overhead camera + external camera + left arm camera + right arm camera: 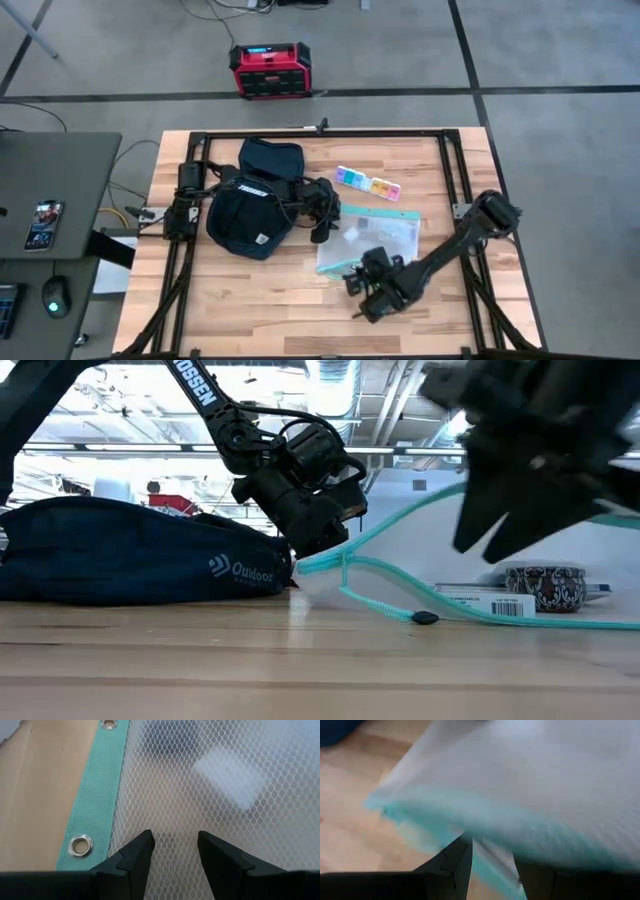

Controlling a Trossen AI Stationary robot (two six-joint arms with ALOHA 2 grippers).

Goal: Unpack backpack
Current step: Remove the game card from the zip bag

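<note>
1. Backpack lies on the worktop's left half, its mouth toward the far edge.
2. Left pincer hovers over the mesh pouch beside the bag, fingers parted a little, nothing between them. Best to lower squarely onto the teal edge before closing.
3. Right pincer sits at the pouch's near corner, slightly open; gripping or not, I can't tell.
4. Pill organiser lies beyond.
</note>
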